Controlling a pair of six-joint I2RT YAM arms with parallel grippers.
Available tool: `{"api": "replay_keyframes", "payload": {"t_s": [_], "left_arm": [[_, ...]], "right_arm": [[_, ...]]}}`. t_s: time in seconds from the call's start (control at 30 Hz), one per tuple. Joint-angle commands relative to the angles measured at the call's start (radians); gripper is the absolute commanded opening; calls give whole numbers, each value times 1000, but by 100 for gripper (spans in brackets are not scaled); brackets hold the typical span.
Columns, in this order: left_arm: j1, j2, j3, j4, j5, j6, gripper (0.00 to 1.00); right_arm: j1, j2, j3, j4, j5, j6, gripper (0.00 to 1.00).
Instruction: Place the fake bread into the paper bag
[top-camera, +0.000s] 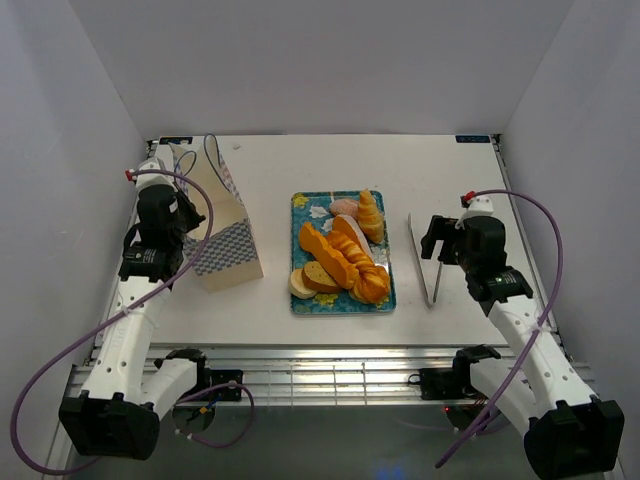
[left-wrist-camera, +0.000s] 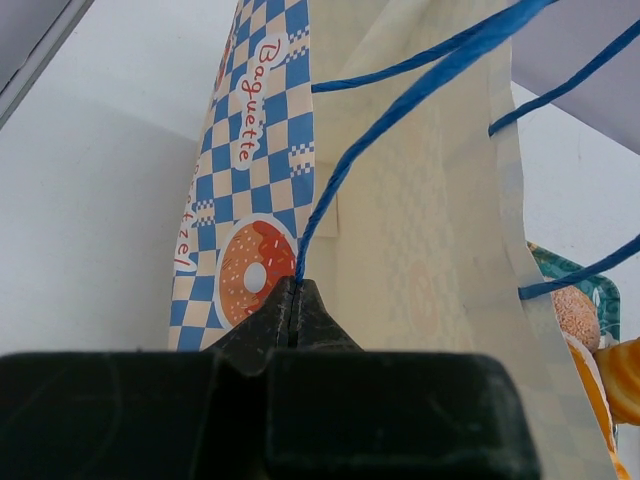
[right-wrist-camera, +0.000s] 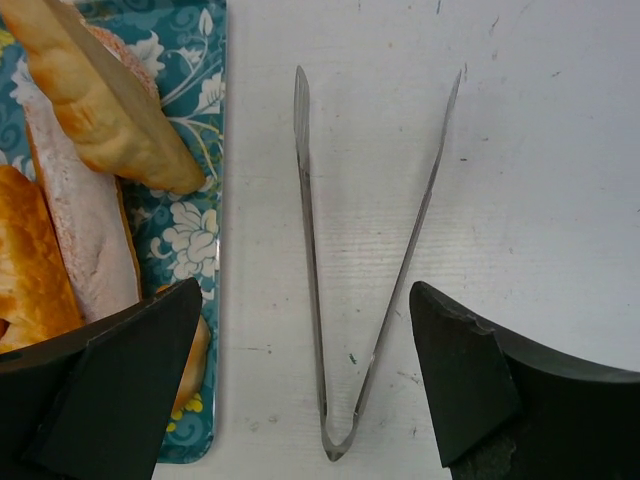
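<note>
Top external view first: the paper bag (top-camera: 222, 240) stands at the left of the table (top-camera: 300, 170). The teal tray (top-camera: 298, 305) sits well apart from it in the middle, piled with the fake bread (top-camera: 340, 258). As far as I can see, every piece lies on the tray. I can't see into the bag from here, but nothing shows above its rim. So I'd say the job is barely started: no bread is in hand, and all of it has yet to go across.

The left gripper (top-camera: 190, 215) is at the bag's left side. From its wrist camera the jaws are pressed fully together, with a blue cord handle (left-wrist-camera: 330, 190) running down into the seam between them. It looks pinched on that cord, probably to steady the bag or hold it open.

The right gripper (top-camera: 433, 240) hangs over a pair of metal tongs (top-camera: 428, 262) lying flat on the table just right of the tray. Its jaws are spread wide, one finger on either side of the tongs, touching nothing I can make out. My guess is that the tongs get picked up next, then the breads carried over one at a time.
</note>
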Motion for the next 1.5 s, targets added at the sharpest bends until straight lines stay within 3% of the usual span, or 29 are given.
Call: {"api": "replay_keyframes", "payload": {"t_s": [0.0,0.17,0.53,0.97,1.17,1.3,1.33,1.47], "left_arm": [[34,22,-17,46,62,27,0],[80,21,-35,63,173,29,0],[129,-20,-60,73,320,36,0],[129,-56,-86,95,368,41,1],[129,-51,-86,95,368,39,7],[129,-48,-86,96,360,38,21],[129,-48,-84,96,365,36,31],[129,-46,-79,98,374,39,50]], "right_arm": [[8,58,42,-59,14,-58,90],[10,168,63,-123,37,-39,90],[11,211,7,-105,11,-14,90],[11,409,-18,26,59,26,90],[14,477,-36,118,66,53,90],[14,513,-35,148,60,73,90],[19,530,-32,151,60,73,90],[25,556,-30,159,63,83,92]]}}
